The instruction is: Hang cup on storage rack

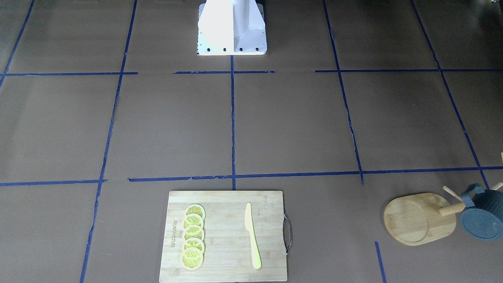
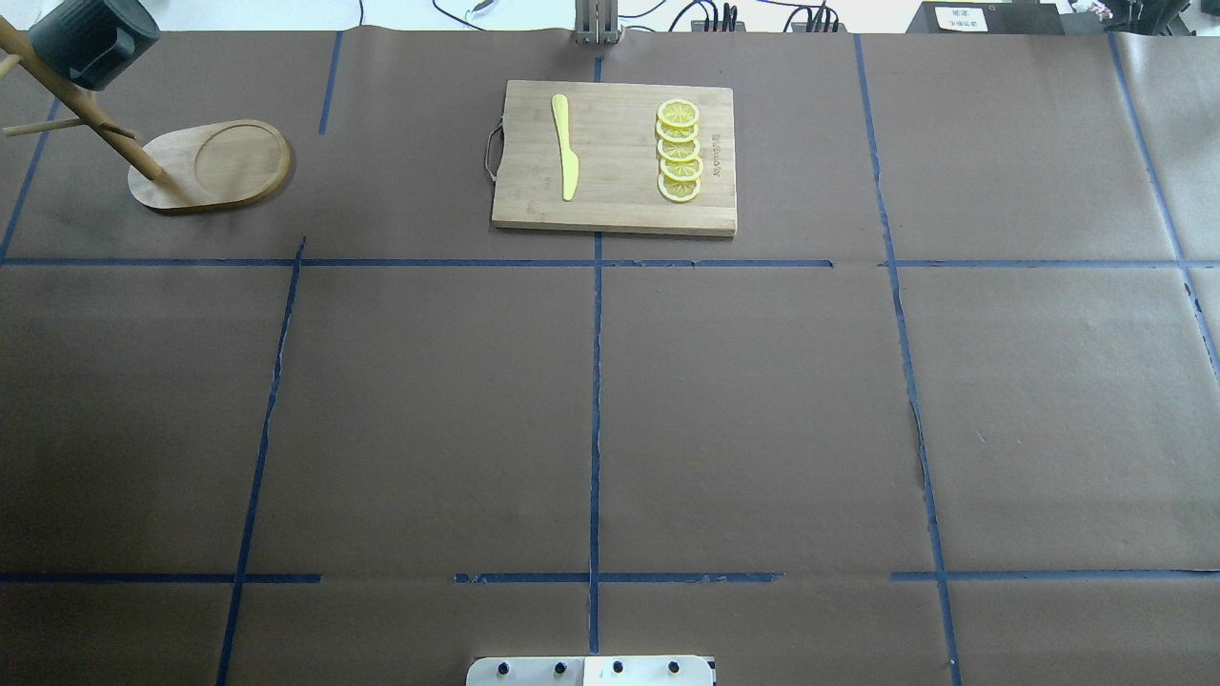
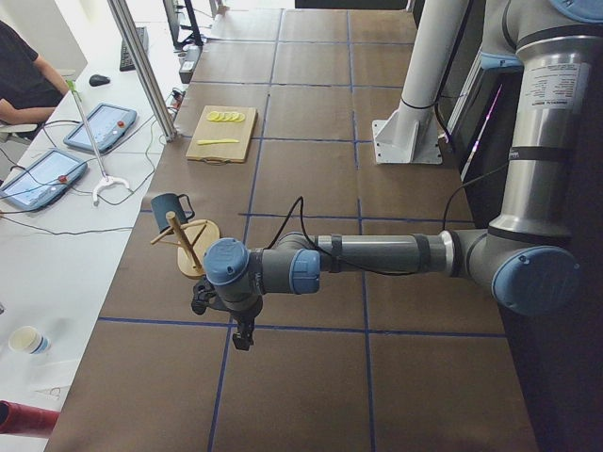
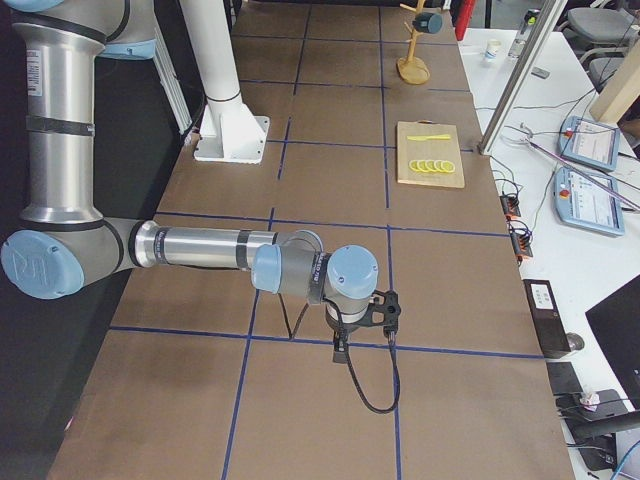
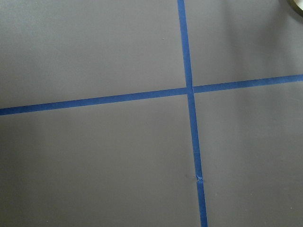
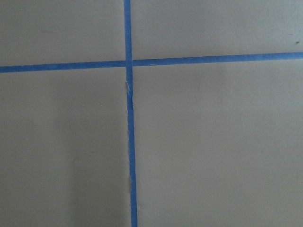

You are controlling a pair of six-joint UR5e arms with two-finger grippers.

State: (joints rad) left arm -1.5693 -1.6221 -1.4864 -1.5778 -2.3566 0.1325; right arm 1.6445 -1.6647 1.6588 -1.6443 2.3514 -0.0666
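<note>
The dark blue-grey cup (image 1: pixel 481 218) hangs by its handle on a peg of the light wooden storage rack (image 1: pixel 418 218), bottom facing the front camera. In the overhead view the cup (image 2: pixel 91 38) sits high on the rack (image 2: pixel 214 167) at the table's far left. The side views show cup (image 3: pixel 170 205) and rack (image 3: pixel 193 247) upright, and far off the cup (image 4: pixel 430 22). My left gripper (image 3: pixel 243 331) hangs well above the table, apart from the rack. My right gripper (image 4: pixel 340 348) is well above the table's other end. Both are open.
A bamboo cutting board (image 2: pixel 615 191) with a metal handle holds several lemon slices (image 2: pixel 679 151) and a yellow knife (image 2: pixel 565 148) at the table's far middle. Blue tape lines cross the brown table. The robot's white base (image 1: pixel 232 29) stands at the near edge.
</note>
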